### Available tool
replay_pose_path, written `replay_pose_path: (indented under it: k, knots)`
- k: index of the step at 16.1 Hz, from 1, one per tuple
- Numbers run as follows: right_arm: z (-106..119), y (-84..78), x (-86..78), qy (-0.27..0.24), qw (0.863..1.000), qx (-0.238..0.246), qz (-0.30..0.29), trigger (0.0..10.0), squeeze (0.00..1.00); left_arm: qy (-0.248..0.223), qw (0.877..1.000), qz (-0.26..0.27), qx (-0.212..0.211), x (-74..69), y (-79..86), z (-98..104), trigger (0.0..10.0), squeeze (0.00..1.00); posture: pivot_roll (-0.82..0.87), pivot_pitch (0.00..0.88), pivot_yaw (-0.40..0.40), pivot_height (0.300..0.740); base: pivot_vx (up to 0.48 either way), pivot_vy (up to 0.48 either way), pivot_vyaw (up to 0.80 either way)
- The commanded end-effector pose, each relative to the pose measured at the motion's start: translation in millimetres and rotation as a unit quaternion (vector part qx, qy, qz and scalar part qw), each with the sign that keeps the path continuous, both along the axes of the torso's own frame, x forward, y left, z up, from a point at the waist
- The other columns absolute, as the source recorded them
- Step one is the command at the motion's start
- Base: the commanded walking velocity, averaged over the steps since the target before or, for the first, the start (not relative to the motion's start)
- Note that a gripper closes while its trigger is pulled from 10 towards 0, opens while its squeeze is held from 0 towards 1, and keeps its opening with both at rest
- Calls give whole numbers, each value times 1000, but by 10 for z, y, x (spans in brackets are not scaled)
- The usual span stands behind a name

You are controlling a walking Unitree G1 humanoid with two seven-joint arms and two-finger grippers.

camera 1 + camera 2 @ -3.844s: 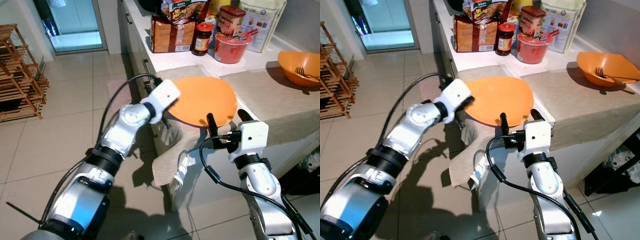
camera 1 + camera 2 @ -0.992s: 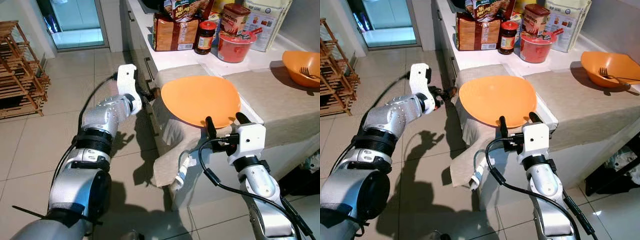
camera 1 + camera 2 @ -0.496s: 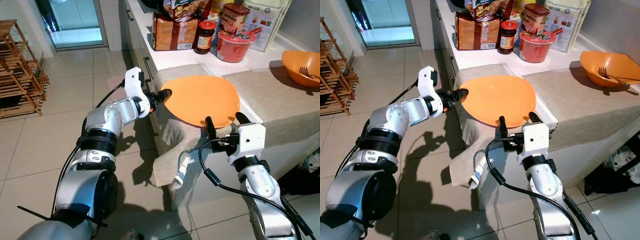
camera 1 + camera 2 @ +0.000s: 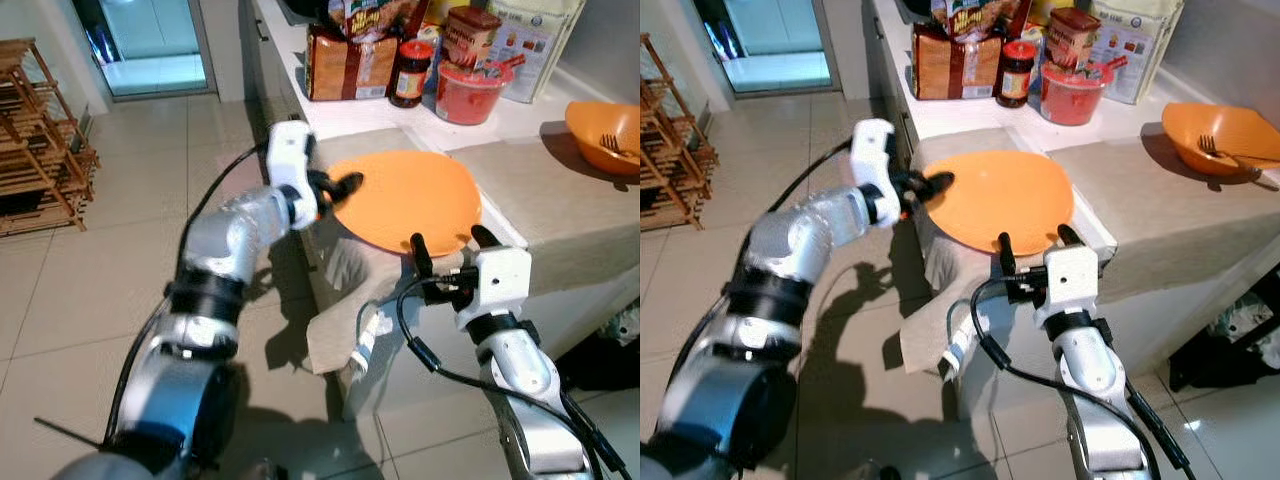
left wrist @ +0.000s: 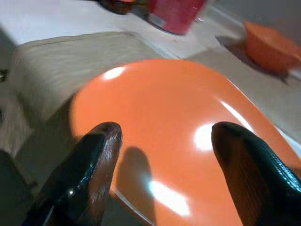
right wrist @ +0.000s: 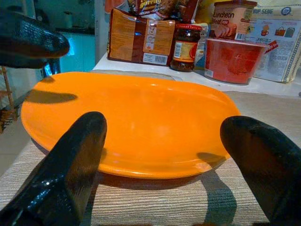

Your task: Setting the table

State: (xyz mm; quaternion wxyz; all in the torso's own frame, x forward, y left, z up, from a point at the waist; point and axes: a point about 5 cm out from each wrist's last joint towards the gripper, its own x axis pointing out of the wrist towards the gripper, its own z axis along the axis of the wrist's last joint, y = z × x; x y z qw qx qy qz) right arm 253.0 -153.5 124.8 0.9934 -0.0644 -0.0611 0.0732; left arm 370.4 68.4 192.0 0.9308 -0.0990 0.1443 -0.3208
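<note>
— While the left gripper (image 4: 340, 187) reaches over the left rim of the orange plate (image 4: 410, 200), how do its fingers stand?

— Spread apart, with nothing between them. In the left wrist view both black fingers (image 5: 89, 174) hang just above the plate's surface, one near the rim, the other further in. I cannot tell whether they touch it.

— And the right gripper (image 4: 447, 243)?

— Also parted and holding nothing. It sits at the plate's near edge, its two fingers pointing level towards it, side by side at the rim.

— Where does the plate lie?

— On a beige cloth (image 4: 560, 205) spread over the counter corner, its left part draped down the cabinet front.

— What is around it?

— Behind it on the white counter (image 4: 960, 115) stand a brown bread packet (image 4: 345, 65), a dark jar (image 4: 407, 75) with a red lid, and a red tub (image 4: 465, 90). Well off to the right sits an orange bowl (image 4: 1215, 135) with a fork (image 4: 1220, 152) in it. A wooden rack (image 4: 40, 150) stands on the tiled floor to the far left.
</note>
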Motion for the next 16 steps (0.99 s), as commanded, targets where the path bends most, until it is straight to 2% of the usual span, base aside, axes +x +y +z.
replay_pose_path:
  k: [1, 5, 7, 9, 11, 14, 16]
  knots:
    - [-33, 7, -19, 9, 1000, -3, 1, 10000, 0, -13, 1000, -9, 23, -25, -34, 2, 10000, 0, -99, 0, 26, 740, 0, 0, 0]
    - [-36, 6, -27, 10, 1000, -3, -1, 10000, 0, -46, 997, 42, 42, 56, 85, 45, 10000, 0, -103, 0, 26, 740, 0, 0, 0]
    - [-34, 2, -30, 10, 1000, -4, -1, 10000, 0, -69, 993, 64, 73, 83, 147, 13, 10000, 0, -103, 0, 25, 740, 0, 0, 0]
    - [-31, -4, -33, 10, 1000, -4, -2, 10000, 0, -51, 993, 75, 74, 92, 184, -67, 10000, 0, -105, 0, 25, 740, 0, 0, 0]
    - [-32, -9, -42, 10, 1000, -4, -3, 10000, 0, -7, 994, 86, 68, 98, 215, -181, 10000, 0, -108, 0, 26, 740, 0, 0, 0]
    - [-30, -17, -44, 11, 1000, -4, -2, 10000, 0, 34, 993, 93, 65, 90, 212, -281, 10000, 0, -109, 0, 25, 740, 0, 0, 0]
    - [-30, -20, -46, 11, 1000, -5, -2, 10000, 0, 41, 993, 97, 58, 95, 211, -292, 10000, 0, -110, 0, 23, 740, 0, 0, 0]
